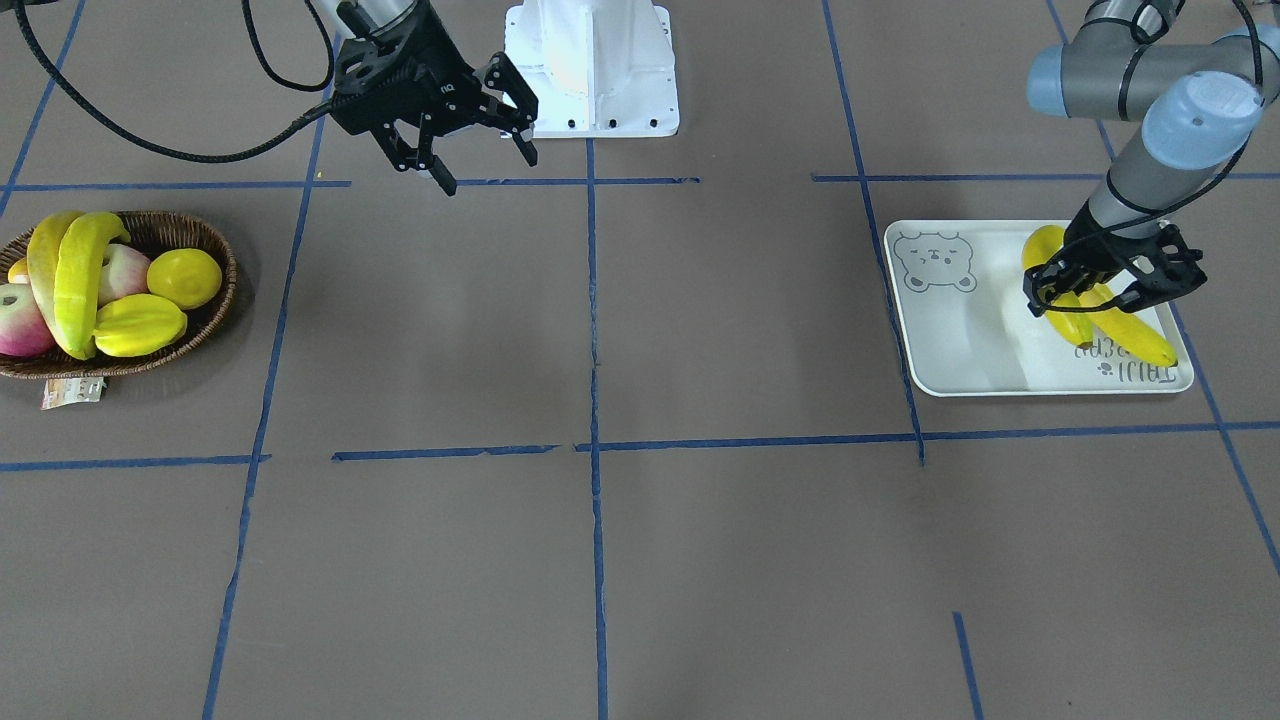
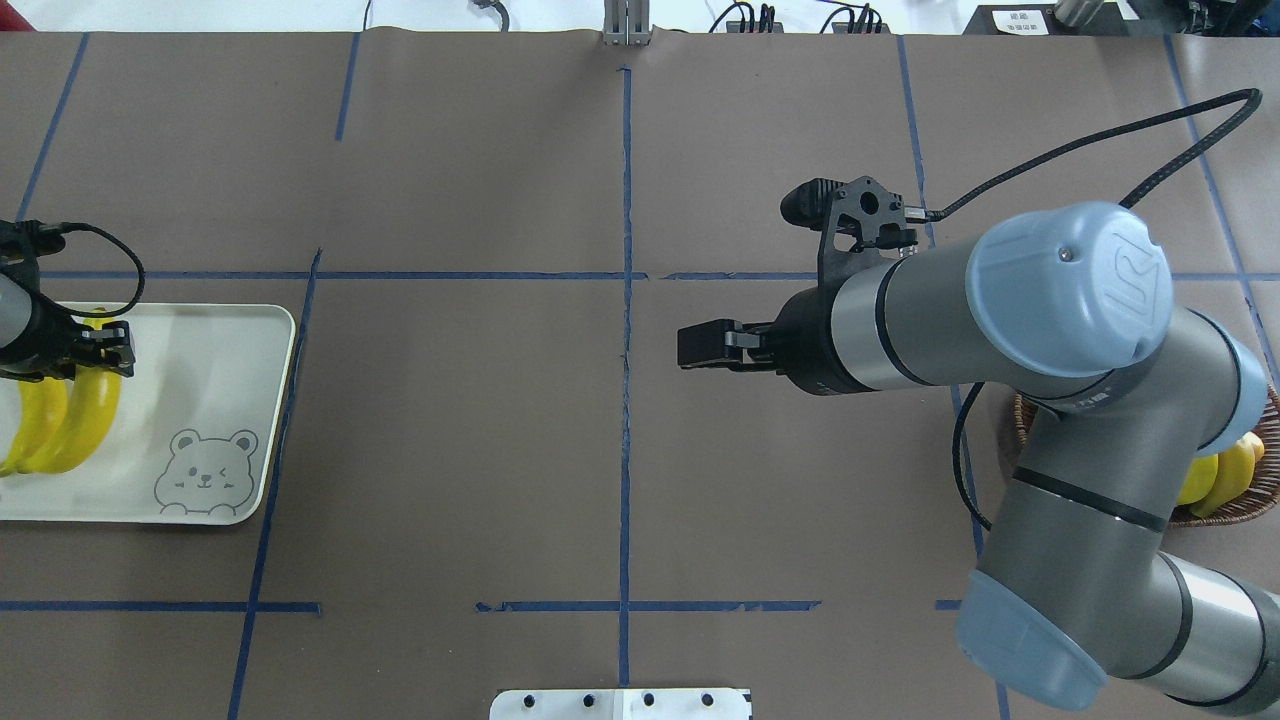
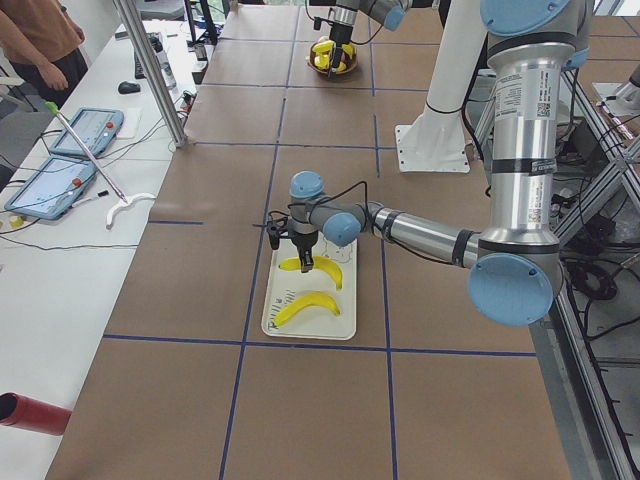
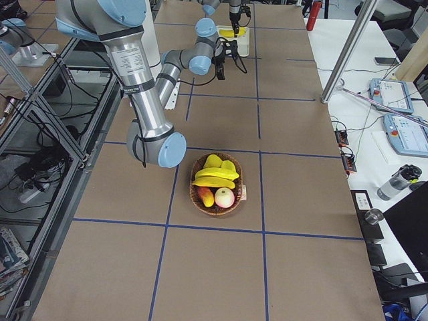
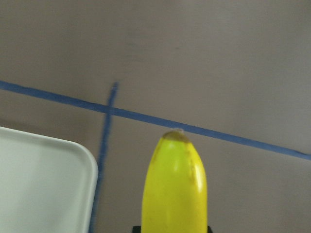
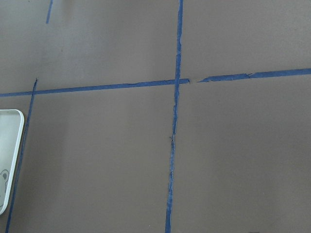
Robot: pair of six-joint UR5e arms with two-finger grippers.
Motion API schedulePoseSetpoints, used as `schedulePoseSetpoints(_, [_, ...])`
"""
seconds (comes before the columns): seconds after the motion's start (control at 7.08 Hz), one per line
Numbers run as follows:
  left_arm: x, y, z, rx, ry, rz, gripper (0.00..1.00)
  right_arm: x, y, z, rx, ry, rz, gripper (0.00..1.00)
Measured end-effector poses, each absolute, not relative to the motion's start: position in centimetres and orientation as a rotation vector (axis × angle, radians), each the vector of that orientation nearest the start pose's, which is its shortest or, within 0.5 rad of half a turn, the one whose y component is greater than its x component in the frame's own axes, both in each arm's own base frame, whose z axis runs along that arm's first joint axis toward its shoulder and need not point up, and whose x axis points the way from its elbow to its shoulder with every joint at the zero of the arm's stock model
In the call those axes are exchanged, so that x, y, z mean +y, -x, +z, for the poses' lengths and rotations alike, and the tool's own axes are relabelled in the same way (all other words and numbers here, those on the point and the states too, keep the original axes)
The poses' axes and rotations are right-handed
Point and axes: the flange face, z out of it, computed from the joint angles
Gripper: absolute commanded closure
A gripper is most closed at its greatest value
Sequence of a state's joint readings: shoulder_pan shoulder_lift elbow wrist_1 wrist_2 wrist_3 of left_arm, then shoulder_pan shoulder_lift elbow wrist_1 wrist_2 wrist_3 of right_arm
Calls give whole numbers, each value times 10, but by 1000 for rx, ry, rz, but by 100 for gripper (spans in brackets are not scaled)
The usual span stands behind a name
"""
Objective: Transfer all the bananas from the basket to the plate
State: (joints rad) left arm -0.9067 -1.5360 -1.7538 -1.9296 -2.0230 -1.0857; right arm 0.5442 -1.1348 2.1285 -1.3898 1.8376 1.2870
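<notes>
Two bananas (image 1: 75, 280) lie in the wicker basket (image 1: 222, 300) at the table's right end, partly hidden by my right arm in the overhead view. The plate (image 1: 975, 330) with the bear drawing sits at the left end. One banana (image 1: 1135, 340) lies flat on the plate. My left gripper (image 1: 1078, 308) is low over the plate, shut on another banana (image 5: 175, 189), whose lower end touches the plate. My right gripper (image 1: 490, 173) hangs open and empty above bare table near the robot's base, away from the basket.
The basket also holds pink apples (image 1: 20, 325), a lemon (image 1: 185, 278) and a starfruit (image 1: 140, 325), with a paper tag (image 1: 72, 392) at its rim. The white robot base (image 1: 595, 70) stands mid-table. A person (image 3: 45, 45) and tablets are at a side table.
</notes>
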Motion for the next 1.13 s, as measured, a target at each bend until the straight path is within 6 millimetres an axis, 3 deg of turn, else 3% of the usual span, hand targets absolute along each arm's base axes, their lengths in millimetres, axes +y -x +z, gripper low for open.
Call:
schedulePoseSetpoints(0.14, [-454, -240, 567, 653, 22, -297, 49, -361, 390, 164, -1163, -254, 72, 0])
schedulePoseSetpoints(0.28, [-455, -239, 574, 638, 18, -301, 1, -361, 389, 163, -1164, -255, 72, 0])
schedulePoseSetpoints(0.71, [-463, -227, 573, 630, -33, -236, 1, -361, 384, 168, -1159, -253, 73, 0])
schedulePoseSetpoints(0.85, [-467, -221, 563, 648, -49, -219, 1, -359, 371, 182, -1144, -248, 72, 0])
schedulePoseSetpoints(0.99, [-477, -217, 542, 691, -45, -216, 1, -358, 346, 206, -1115, -242, 57, 0])
schedulePoseSetpoints(1.13, [-492, -213, 509, 740, -27, -224, 1, -360, 315, 237, -1072, -241, 23, 0])
